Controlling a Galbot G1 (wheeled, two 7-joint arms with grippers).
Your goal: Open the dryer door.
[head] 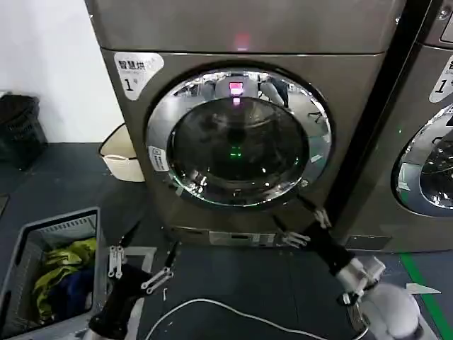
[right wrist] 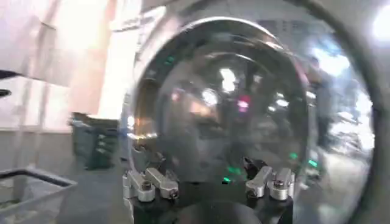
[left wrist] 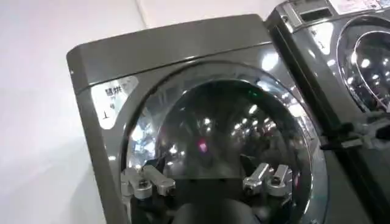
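The right gripper (head: 297, 219), fingers spread and holding nothing, hangs just below the lower right rim of the dryer door (head: 237, 134). The left gripper (head: 147, 256), also open and empty, waits low over the floor. The round chrome-ringed door faces the robot, shut, under a label (head: 138, 71) marked "1".

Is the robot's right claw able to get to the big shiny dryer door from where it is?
Probably yes. The right claw is open just below the dryer door, at its lower right rim, with nothing between them.
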